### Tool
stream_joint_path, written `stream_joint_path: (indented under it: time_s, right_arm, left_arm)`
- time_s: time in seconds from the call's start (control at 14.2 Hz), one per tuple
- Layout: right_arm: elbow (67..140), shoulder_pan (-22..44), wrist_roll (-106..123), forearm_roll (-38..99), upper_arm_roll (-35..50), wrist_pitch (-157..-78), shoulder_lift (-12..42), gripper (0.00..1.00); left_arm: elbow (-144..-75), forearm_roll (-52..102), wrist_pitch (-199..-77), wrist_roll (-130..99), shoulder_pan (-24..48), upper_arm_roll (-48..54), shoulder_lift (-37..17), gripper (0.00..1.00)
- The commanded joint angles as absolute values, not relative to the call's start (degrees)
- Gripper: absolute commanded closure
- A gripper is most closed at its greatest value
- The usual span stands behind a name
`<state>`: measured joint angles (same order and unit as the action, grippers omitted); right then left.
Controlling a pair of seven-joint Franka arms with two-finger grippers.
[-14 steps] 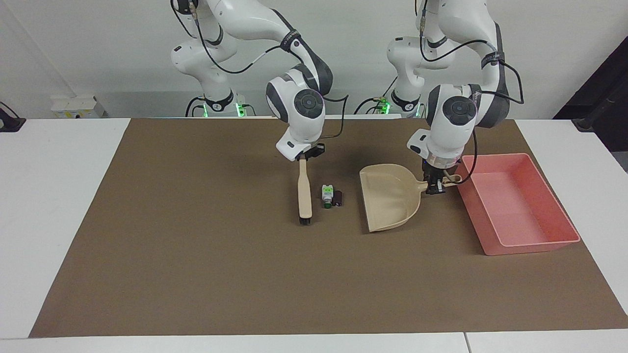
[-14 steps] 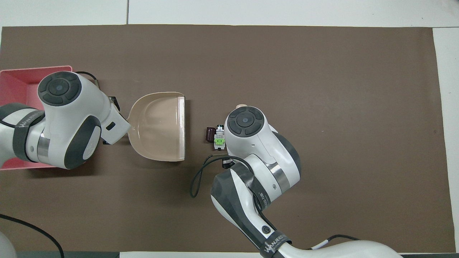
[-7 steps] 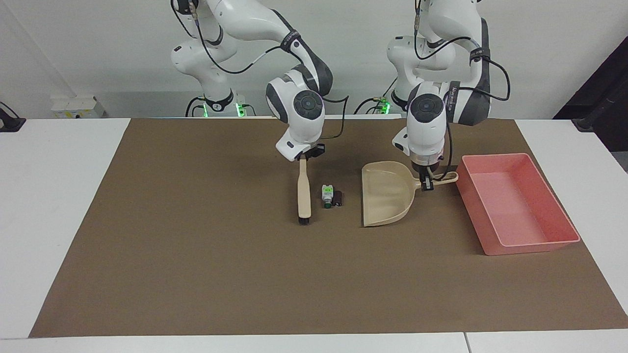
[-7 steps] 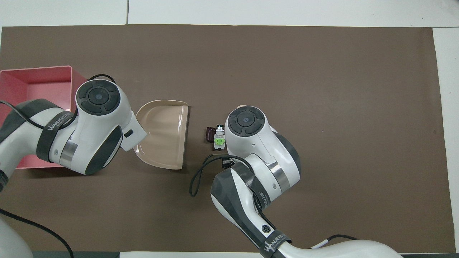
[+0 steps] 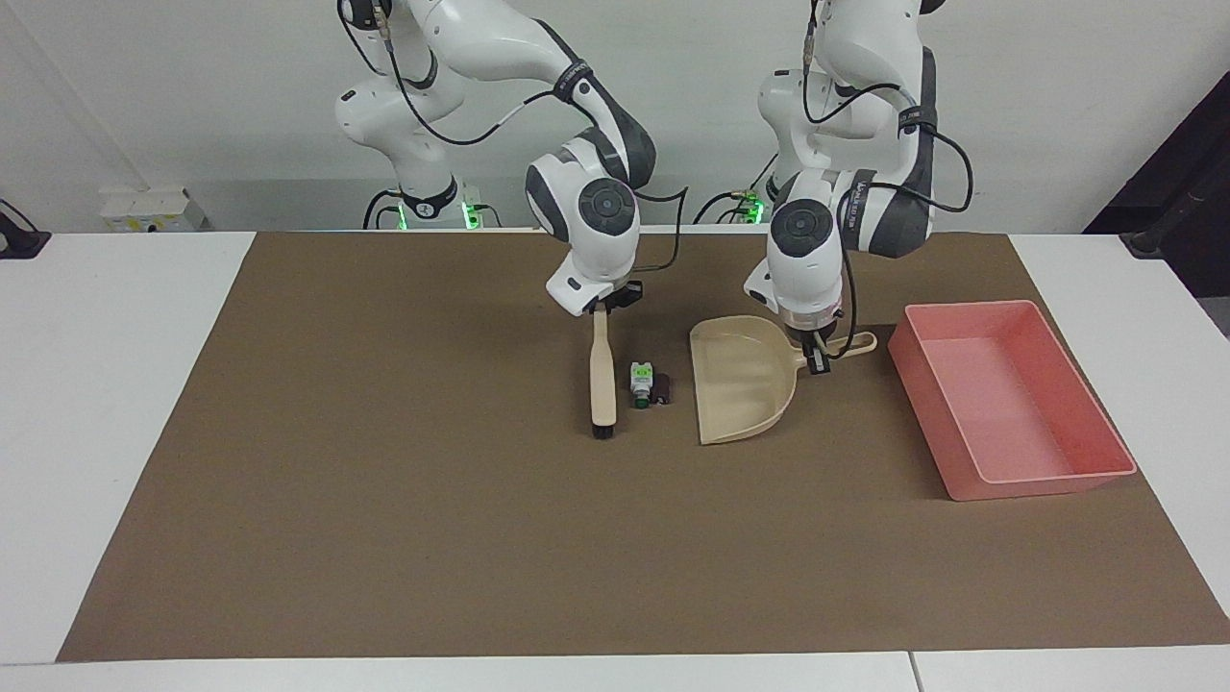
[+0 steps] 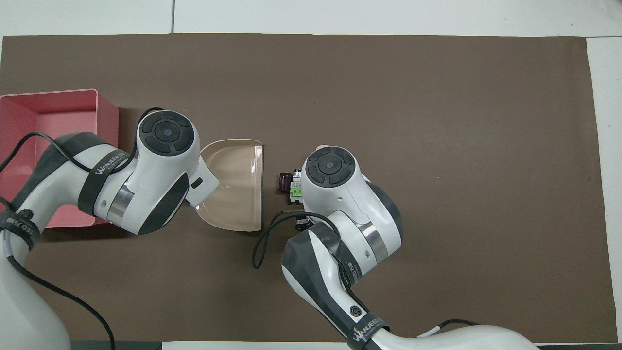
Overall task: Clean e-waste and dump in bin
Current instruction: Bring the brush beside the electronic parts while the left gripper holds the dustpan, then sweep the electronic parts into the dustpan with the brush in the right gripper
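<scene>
Dial for this entry: you read the overhead view as a clock, 12 pointing away from the robots, 9 toward the left arm's end of the bench [image 5: 106, 404].

1. Right jaws: closed on the near end of the brush [image 5: 602, 370], over the brown mat [image 5: 384, 500] near the middle of the bench. You will find them hidden under the right arm's wrist [image 6: 330, 167] from overhead.
2. Left jaws: closed on the handle of the dustpan [image 5: 745, 394], about midway along it. The left arm [image 6: 160, 180] covers them from above.
3. The e-waste, two pieces touching side by side on the mat: white piece with green marks [image 5: 640, 382], dark cylinder [image 5: 660, 388] at its 9 o'clock. From the right jaws they lie at about 10 o'clock, near. From the left jaws they lie at about 3 o'clock, with the pan's body between. Neither pair of jaws touches them.
4. Brush: runs along the 6–12 line, black bristles [image 5: 602, 432] at the 12 end, down at the mat. It sits just beside the white piece, at its 3 o'clock.
5. Dustpan: open mouth faces 3 o'clock toward the dark cylinder, with a narrow strip of mat between. You cannot tell whether it lies flat.
6. The bin [image 5: 1019, 309]: pink tray at 9 o'clock of the dustpan, apart from its handle tip.
</scene>
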<state>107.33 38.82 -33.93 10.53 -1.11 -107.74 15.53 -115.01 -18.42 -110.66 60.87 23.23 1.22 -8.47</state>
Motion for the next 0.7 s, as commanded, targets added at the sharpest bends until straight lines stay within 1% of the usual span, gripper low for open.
stream_joint_path:
  time_s: [0.0, 0.35, 0.63]
  right_arm:
    - [107.49, 39.29, -35.33, 12.21, -1.32, -109.16, 15.64, 1.0]
    - [107.14, 41.13, -36.73, 13.62, -1.23, -111.97, 17.57, 1.0]
    - [105.91, 42.62, -37.44, 15.63, -1.32, -112.5, 18.89, 1.0]
  left_arm:
    - [-113.64, -20.56, -109.07, 59.24, 24.35, 0.79, -9.49, 1.0]
    - [-114.61, -20.83, -109.16, 59.24, 24.35, 0.79, -9.32, 1.0]
    - [-115.14, -20.83, -109.16, 59.33, 24.35, 0.79, -9.05, 1.0]
